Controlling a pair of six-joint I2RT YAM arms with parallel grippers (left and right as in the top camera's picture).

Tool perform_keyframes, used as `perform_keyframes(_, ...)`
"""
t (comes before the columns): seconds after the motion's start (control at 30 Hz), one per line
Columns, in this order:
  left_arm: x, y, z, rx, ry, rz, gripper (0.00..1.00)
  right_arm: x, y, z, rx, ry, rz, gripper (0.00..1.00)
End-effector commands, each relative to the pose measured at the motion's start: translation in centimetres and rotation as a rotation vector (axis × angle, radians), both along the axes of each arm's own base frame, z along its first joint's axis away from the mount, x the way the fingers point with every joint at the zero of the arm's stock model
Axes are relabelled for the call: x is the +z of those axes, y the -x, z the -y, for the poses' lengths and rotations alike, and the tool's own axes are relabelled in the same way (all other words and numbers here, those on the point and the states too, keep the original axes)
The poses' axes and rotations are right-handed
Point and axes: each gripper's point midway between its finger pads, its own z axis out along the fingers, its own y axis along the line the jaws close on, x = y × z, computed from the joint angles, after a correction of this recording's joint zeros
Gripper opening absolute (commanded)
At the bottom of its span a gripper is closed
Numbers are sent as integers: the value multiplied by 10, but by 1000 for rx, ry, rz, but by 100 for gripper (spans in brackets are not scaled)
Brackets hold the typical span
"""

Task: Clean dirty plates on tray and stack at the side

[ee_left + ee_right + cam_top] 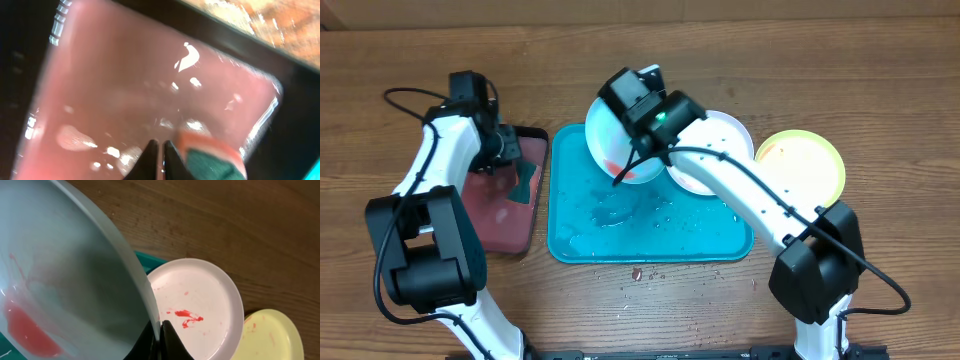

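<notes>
Three plates are in sight, and only the light blue plate (pixel 610 135) is off the surface. It stands steeply tilted over the far end of the turquoise tray (pixel 650 238), its rim running straight into the right gripper (pixel 160 341), whose fingers are clamped tight on that edge. A pool of red sauce sits in the low part of its bowl. The white plate (pixel 725 135) lies flat at the tray's far right corner, partly under the right arm. The yellow-green plate (pixel 805 165) rests on the wooden table (pixel 840 60) just beside it, clear of the tray. The overhead view gives this whole layout, along with the wet patches on the tray floor. The right wrist view adds the red streaks in the middle of the white plate (from above the arm covers much of that plate) and faint pink marks on the yellow-green one. The left gripper (pixel 505 150) hangs low over the black-rimmed tray (pixel 510 228) of pinkish liquid, well apart from every plate. Its wrist view shows the fingers almost together, only a thin slit between them, with the orange-and-green sponge (pixel 210 157) right against the outer side of one finger. I cannot tell whether they pinch any part of it. From above the sponge shows only as a green patch.
</notes>
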Motion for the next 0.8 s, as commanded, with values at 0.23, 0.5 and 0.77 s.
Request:
perform_keyframes(0.23,9,-24,-27,90,-41,110,4,59,-4,-1,-48,130,267,4)
perform_keyframes(0.5,6,-38,-41,113,-52,164,4,73,4,-13,-39,177,352,4)
perform_keyframes(0.77,-16,-41,-60,145,-122,146,4,73,5,-16,-34,173,354,4)
